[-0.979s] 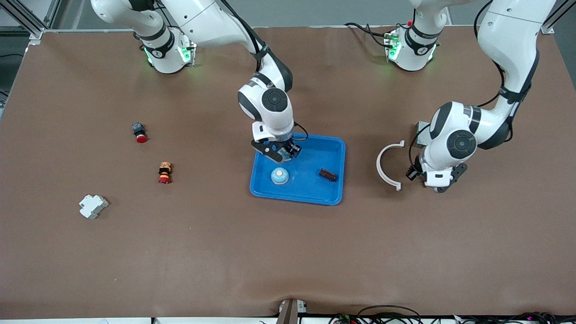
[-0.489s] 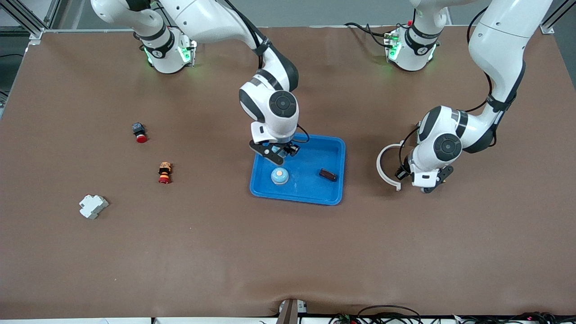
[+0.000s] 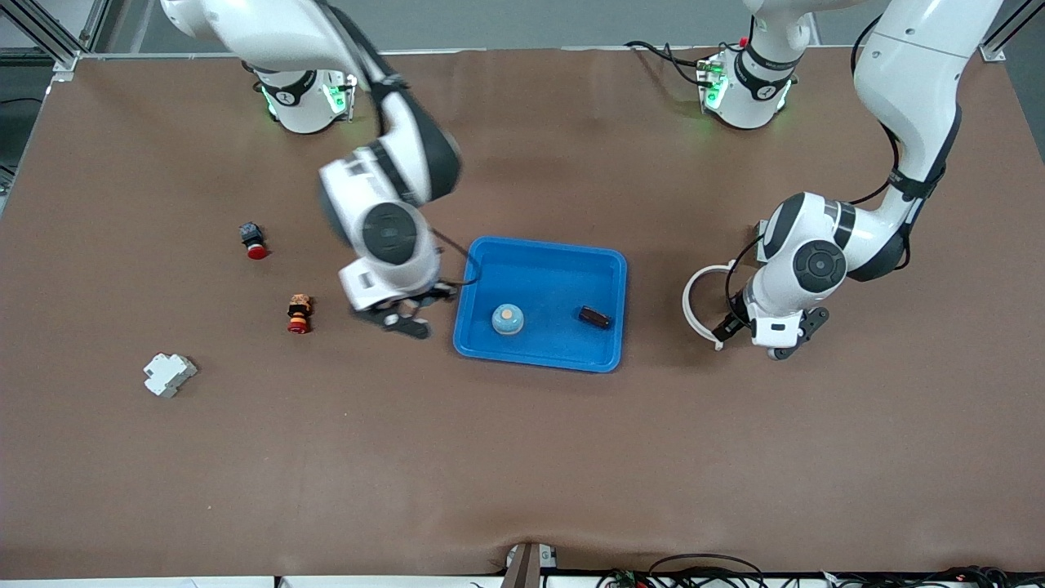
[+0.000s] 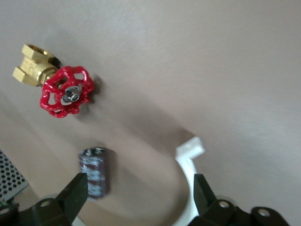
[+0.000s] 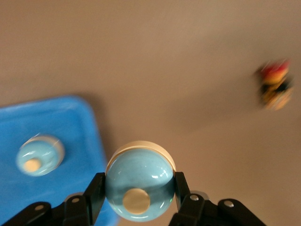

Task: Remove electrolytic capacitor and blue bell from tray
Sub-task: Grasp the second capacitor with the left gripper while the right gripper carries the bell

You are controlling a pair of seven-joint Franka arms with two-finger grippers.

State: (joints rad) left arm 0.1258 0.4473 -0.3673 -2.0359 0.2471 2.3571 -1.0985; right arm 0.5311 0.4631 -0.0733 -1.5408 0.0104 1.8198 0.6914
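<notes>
The bell (image 5: 136,181) is clamped in the right tool (image 3: 400,317), over the tabletop (image 3: 522,457) just off the tray (image 3: 608,261) toward the right arm's end. A second bell (image 3: 508,319) and the capacitor (image 3: 594,317) lie in the tray, apart. The step looks like a carry: keep the bell clamped and move it away from the tray, high over the tabletop. The left tool (image 4: 141,197) stands wide over a striped capacitor (image 4: 96,172) on the tabletop, off the tray toward the left arm's end.
</notes>
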